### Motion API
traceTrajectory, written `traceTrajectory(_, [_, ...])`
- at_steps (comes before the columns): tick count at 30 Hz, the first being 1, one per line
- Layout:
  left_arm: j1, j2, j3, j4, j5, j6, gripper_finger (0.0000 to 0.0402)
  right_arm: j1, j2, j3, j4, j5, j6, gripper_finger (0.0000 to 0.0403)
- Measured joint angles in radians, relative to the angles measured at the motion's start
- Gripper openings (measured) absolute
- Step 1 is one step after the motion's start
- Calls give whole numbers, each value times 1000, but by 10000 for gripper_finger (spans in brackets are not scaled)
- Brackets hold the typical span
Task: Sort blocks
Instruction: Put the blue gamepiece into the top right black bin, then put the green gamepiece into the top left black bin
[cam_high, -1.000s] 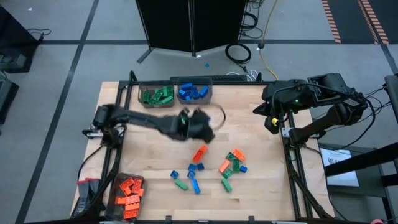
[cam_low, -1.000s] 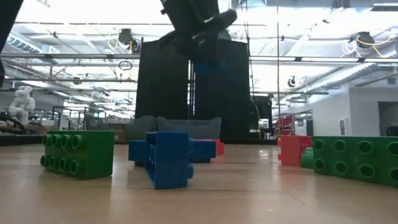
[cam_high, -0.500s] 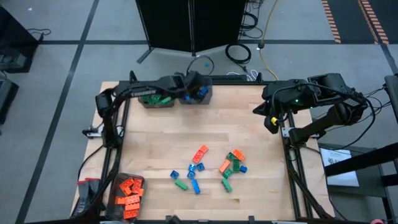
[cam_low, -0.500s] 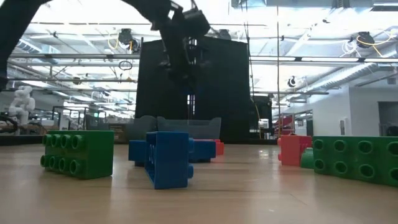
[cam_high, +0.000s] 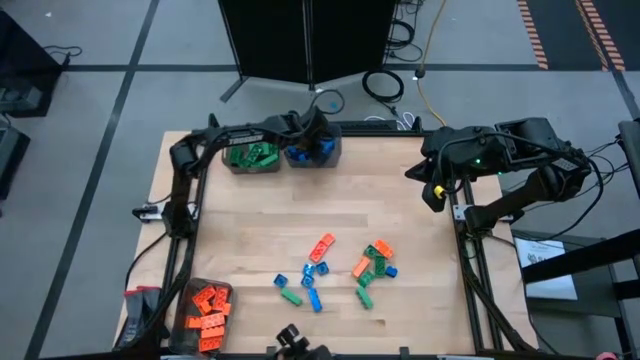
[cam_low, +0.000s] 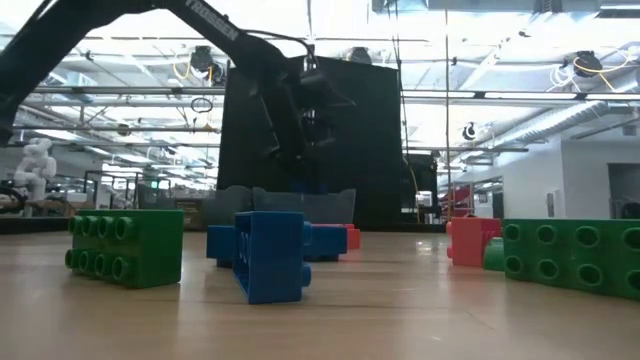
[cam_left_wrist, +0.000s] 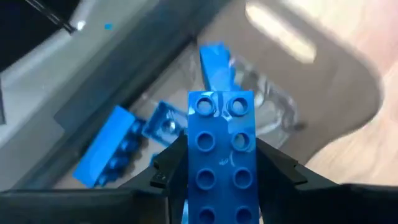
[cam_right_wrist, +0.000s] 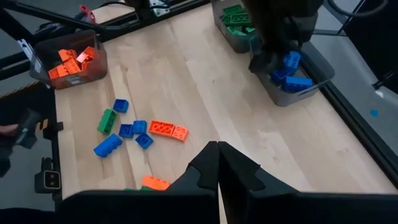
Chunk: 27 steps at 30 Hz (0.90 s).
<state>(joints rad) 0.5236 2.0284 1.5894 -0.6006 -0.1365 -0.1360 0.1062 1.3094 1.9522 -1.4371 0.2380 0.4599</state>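
Note:
My left gripper (cam_high: 312, 135) hangs over the bin of blue blocks (cam_high: 314, 152) at the table's far edge, shut on a long blue block (cam_left_wrist: 221, 146). Several blue blocks (cam_left_wrist: 118, 146) lie in that bin below it. Beside it stands a bin of green blocks (cam_high: 252, 155). A bin of orange blocks (cam_high: 205, 305) stands at the near left corner. Loose orange, green and blue blocks (cam_high: 335, 270) lie on the table's middle. My right gripper (cam_right_wrist: 217, 155) waits shut, high at the right edge. My left gripper pinches the blue block by its two long sides (cam_left_wrist: 193, 165) between its two fingers (cam_left_wrist: 171, 165). The fingers slant down toward the far edge and lie along the block, whose far end (cam_left_wrist: 221, 102) sticks out past the fingertips. The block hangs clear above the bin.
The table's frame rail (cam_high: 380, 127) runs just behind the two far bins. Bare wood (cam_high: 260, 220) lies between the far bins and the loose blocks. In the low view, a green block (cam_low: 125, 245) and a blue one (cam_low: 270, 255) stand close in front.
My left gripper has carried the blue block from above the table's middle toward the far edge and now hangs over the blue bin, a little lower than before. It has stayed shut on the block. The right arm has kept still.

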Motion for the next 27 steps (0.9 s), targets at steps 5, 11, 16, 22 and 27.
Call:
traceTrajectory(5, [-5, 9, 0, -4, 44, 70, 188, 0, 0, 0, 4, -2, 14, 0])
traceTrajectory(11, [-9, -11, 0, 0, 85, 116, 235, 0, 0, 0, 4, -9, 3, 0])
traceTrajectory(16, [-11, -40, 0, -36, 168, 70, 243, 6, -1, -20, 14, -23, 38, 0])
traceTrajectory(22, [-33, -157, 0, -101, 231, 63, 244, 68, 0, -208, 24, -97, 136, 0])
traceTrajectory(27, [-80, -285, 1, -181, 238, 12, 244, 139, 0, -484, 53, -111, 348, 0])
